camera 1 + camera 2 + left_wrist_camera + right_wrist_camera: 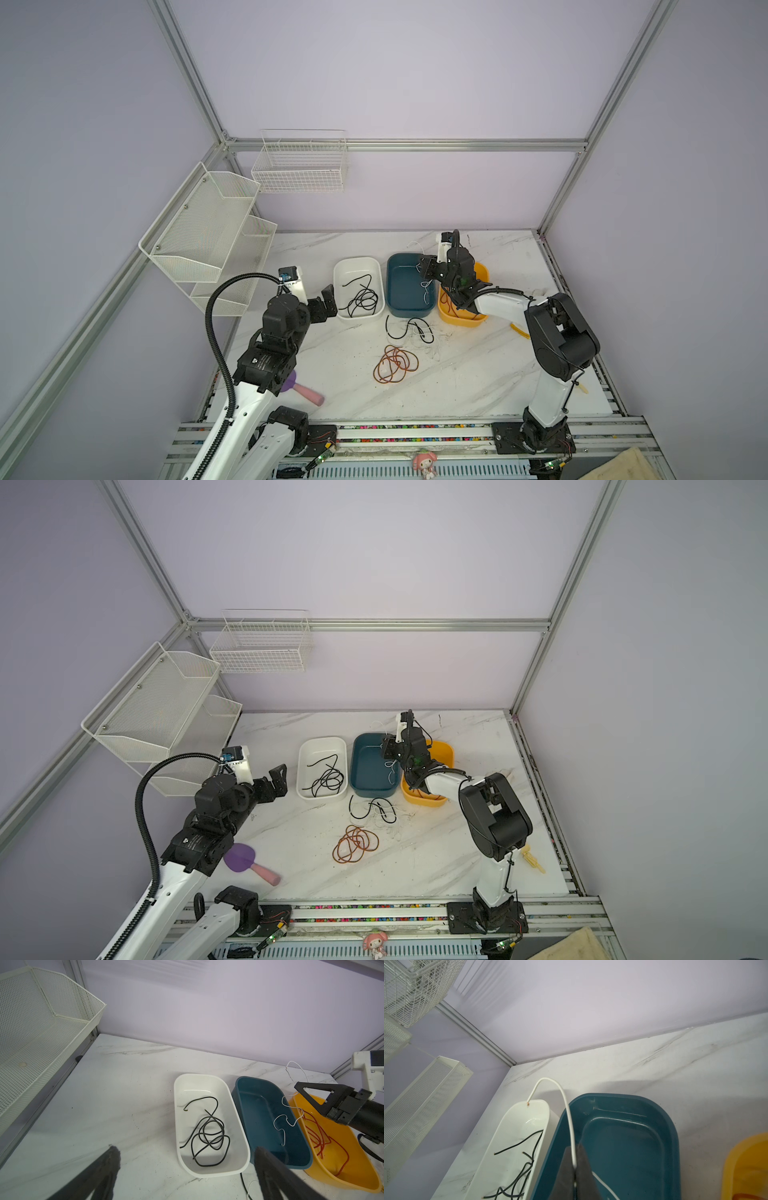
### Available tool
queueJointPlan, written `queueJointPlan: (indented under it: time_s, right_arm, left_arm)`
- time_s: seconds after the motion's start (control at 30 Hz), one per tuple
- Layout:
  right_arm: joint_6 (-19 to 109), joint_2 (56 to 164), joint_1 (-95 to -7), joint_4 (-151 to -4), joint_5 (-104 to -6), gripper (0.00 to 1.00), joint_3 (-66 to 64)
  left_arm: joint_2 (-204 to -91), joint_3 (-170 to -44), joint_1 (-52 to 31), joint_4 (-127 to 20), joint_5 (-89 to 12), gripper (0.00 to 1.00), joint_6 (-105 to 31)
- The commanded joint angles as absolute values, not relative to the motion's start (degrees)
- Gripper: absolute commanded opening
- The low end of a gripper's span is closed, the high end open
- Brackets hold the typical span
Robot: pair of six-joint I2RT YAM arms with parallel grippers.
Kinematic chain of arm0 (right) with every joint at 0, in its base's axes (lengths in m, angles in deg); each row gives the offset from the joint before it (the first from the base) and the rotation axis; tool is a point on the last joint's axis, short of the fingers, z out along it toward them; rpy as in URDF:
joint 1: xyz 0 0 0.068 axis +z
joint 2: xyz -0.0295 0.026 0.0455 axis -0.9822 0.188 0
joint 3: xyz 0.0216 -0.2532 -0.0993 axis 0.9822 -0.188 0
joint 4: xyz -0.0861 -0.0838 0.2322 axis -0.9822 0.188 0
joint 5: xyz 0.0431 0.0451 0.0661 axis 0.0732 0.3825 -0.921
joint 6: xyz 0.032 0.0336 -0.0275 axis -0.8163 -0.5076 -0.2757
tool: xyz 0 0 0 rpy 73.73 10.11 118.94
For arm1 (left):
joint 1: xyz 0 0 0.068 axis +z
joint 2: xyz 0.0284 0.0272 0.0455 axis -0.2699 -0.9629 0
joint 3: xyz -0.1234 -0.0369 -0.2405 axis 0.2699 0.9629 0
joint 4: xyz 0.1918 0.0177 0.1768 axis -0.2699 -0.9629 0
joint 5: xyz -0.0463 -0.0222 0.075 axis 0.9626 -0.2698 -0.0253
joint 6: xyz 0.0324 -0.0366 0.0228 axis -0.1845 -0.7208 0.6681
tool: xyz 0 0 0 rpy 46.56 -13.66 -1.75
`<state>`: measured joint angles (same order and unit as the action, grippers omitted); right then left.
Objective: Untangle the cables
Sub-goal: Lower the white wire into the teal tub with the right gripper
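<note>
Tabletop [478, 374], rear centre: left bin [359, 316], middle bin [409, 312], right bin [461, 321], side by side in a row.
In left bin: looped cable [361, 299].
Over middle bin: right gripper [574, 1151], clamped on hanging cable [571, 1126] trailing down into that bin.
In right bin: cable bundle [319, 1136].
Before the bins, on tabletop: tangled cables [409, 330]; nearer the front, coiled cable [395, 365].
Left of row: left gripper [326, 302], above tabletop.
Front left: paddle [249, 860].
Left wall: mesh rack [208, 241]; rear wall: wire basket [299, 166].
</note>
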<state>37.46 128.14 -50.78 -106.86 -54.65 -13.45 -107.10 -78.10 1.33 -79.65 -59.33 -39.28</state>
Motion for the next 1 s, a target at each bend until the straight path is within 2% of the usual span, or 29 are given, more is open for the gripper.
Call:
queueJointPlan:
  time_s: [0.0,0.3,0.97]
  right_arm:
    - [35.9,129.4,-51.1,-110.6,-57.3,0.0,-11.7]
    - [33.3,132.9,-51.1,-111.5,-60.7,0.0,-11.0]
    - [33.0,134.2,-48.9,-107.7,-56.8,0.0,-11.9]
  left_arm:
    - [-107.1,-76.1,1.0,-77.3,-58.5,1.0,-38.5]
    - [-107.1,-76.3,1.0,-77.6,-58.8,1.0,-38.5]
    - [-108.2,-76.9,0.9,-78.4,-57.4,1.0,-38.6]
